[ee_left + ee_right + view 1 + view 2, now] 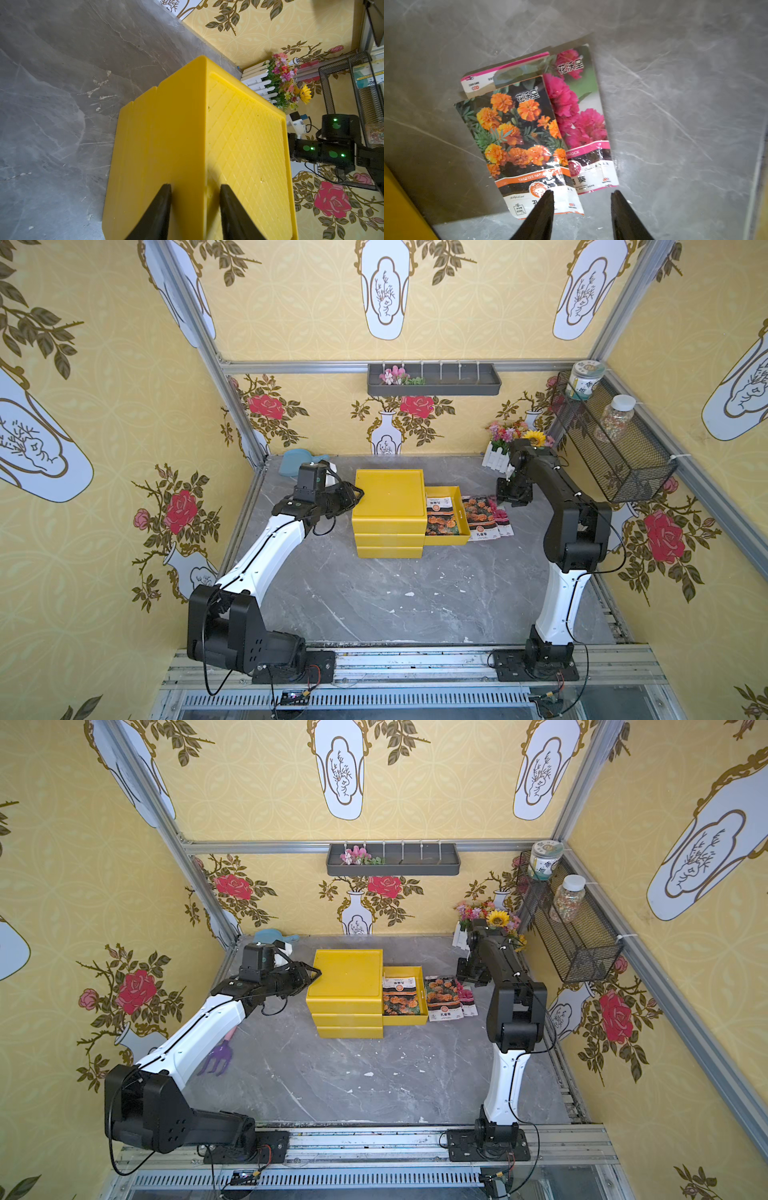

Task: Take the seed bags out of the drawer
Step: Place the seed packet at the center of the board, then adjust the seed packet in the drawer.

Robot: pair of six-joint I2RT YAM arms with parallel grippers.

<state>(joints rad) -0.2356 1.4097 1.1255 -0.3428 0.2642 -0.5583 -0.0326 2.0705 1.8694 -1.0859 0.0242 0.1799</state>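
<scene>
Straddling cabinet [176, 135] edge, left fingers [158, 212] apart; right fingers [539, 216] apart over seed bags [519, 128] beside drawer [446, 540].

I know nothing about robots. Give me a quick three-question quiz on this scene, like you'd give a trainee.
1. True or false: the yellow cabinet's top drawer is shut.
2. Which seed bag lies on top of the pile on the table? A pink-flowered; B orange-flowered.
3. Fill in: the right arm's jaws stand ____ over that pile, holding nothing.
Key: 1 true; 2 B; 3 open.
</scene>
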